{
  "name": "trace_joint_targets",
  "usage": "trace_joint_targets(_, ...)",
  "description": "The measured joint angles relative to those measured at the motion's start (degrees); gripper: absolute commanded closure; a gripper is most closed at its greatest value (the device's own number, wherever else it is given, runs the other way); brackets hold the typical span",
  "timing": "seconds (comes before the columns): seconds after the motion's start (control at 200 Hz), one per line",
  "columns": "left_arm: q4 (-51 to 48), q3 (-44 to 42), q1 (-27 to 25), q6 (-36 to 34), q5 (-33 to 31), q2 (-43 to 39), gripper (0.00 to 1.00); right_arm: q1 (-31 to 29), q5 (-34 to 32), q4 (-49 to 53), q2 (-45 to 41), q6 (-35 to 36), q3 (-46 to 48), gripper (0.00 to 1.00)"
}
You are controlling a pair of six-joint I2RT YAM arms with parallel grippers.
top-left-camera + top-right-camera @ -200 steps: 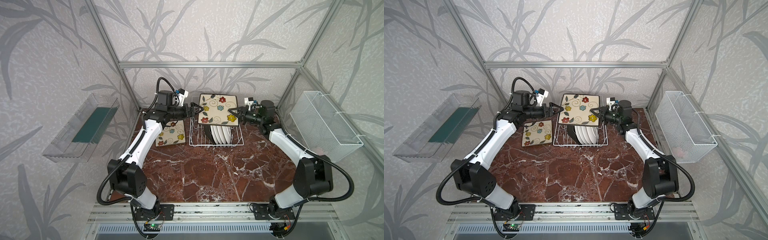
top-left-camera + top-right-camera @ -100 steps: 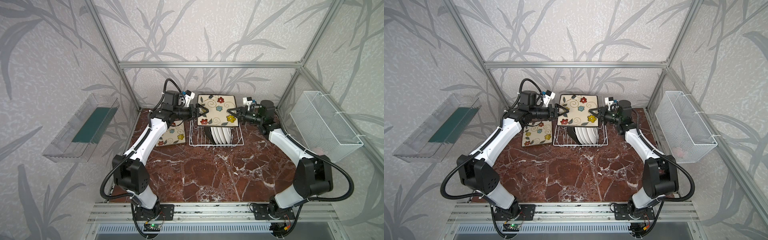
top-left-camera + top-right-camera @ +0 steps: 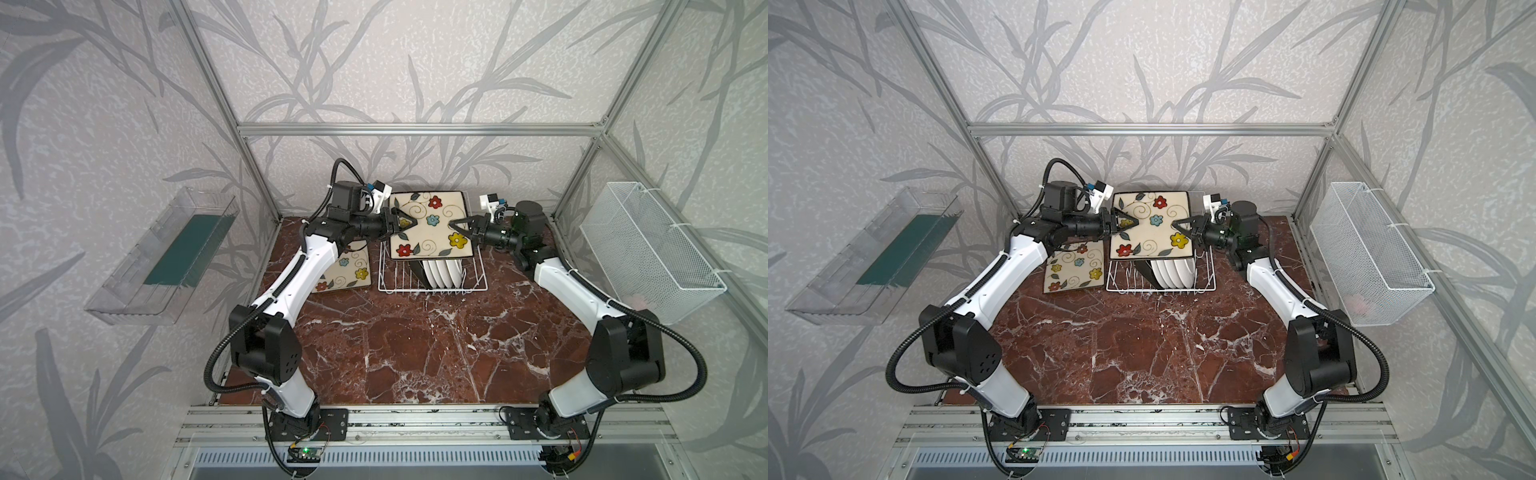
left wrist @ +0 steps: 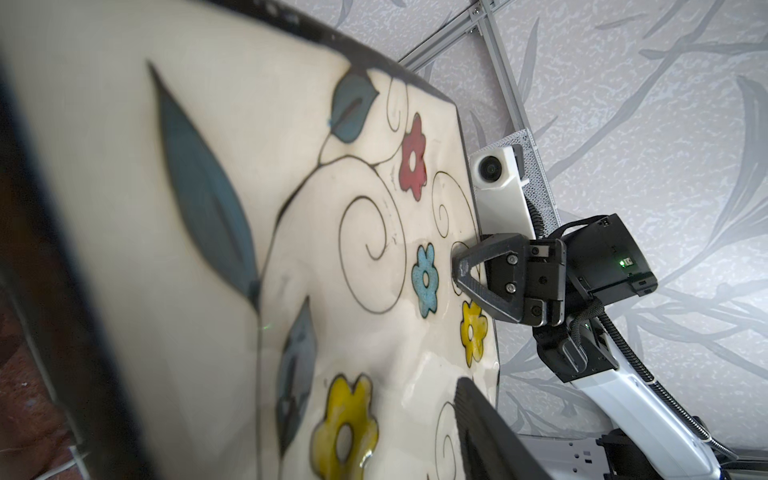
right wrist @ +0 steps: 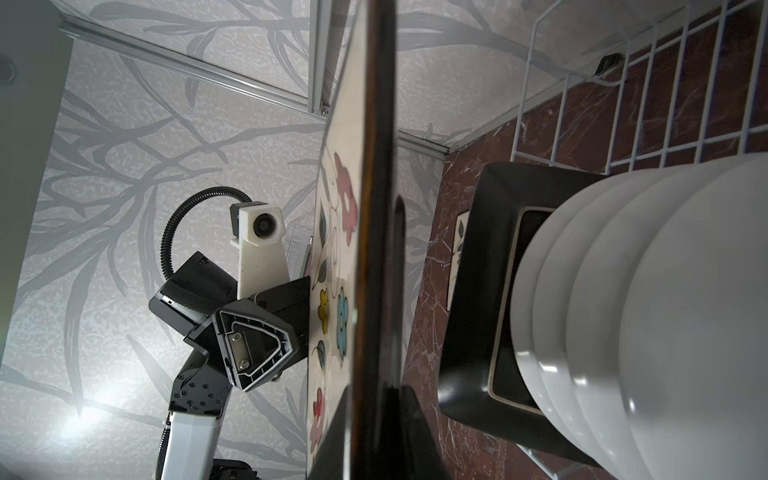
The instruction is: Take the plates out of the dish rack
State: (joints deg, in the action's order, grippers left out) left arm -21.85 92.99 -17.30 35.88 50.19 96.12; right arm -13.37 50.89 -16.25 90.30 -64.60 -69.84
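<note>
A square cream plate with flowers (image 3: 432, 228) (image 3: 1152, 228) hangs upright above the white wire dish rack (image 3: 392, 276). My right gripper (image 3: 453, 224) is shut on its right edge, its fingers (image 5: 407, 419) pinching the dark rim. At the plate's left edge sits my left gripper (image 3: 404, 222), open, one finger (image 4: 482, 419) over the cream face and the other hidden behind. Several round white plates (image 3: 442, 272) (image 5: 644, 311) and a black square plate (image 5: 478, 311) stand in the rack. Another floral plate (image 3: 349, 274) lies flat left of the rack.
A clear plastic tray (image 3: 166, 257) hangs on the left wall and a white mesh basket (image 3: 652, 253) on the right wall. The red marble tabletop (image 3: 415, 345) stretches in front of the rack. Aluminium frame posts (image 3: 257, 183) stand at the back corners.
My left arm has swung right, bringing its gripper onto the held plate's left edge, and its jaws have narrowed. The right gripper has kept the plate nearly still.
</note>
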Motion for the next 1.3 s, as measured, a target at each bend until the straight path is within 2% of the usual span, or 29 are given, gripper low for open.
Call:
trace_joint_targets(0.11,0.37,-0.07,0.13,1.2,-0.02,0.04,0.57,-0.17,-0.09,-0.39,0.0,0.15,0.0,1.0)
trace_joint_targets(0.47,1.05,-0.2,0.52,2.75,1.05,0.37,0.77,0.0,0.22,-3.3,0.0,1.03,0.5,1.0)
trace_joint_targets(0.765,1.77,-0.61,0.9,5.25,2.71,0.37,1.0,0.31,0.83,-5.22,0.39,1.44,1.6,1.0)
trace_joint_targets(0.925,2.1,-1.14,0.92,6.03,2.91,0.48,1.0,0.31,0.74,-5.31,0.44,1.46,1.97,0.94)
trace_joint_targets(1.095,2.95,-1.25,0.94,7.26,3.17,0.57,1.0,0.37,0.59,-5.27,0.44,1.46,2.01,0.82)
trace_joint_targets(1.235,5.6,-1.46,0.81,8.39,3.89,0.57,1.0,0.31,-0.04,-4.17,0.55,1.84,2.1,0.67)
trace_joint_targets(1.299,6.95,-2.1,0.76,9.31,3.8,0.57,1.0,0.15,-0.11,-3.96,0.55,2.12,2.1,0.65)
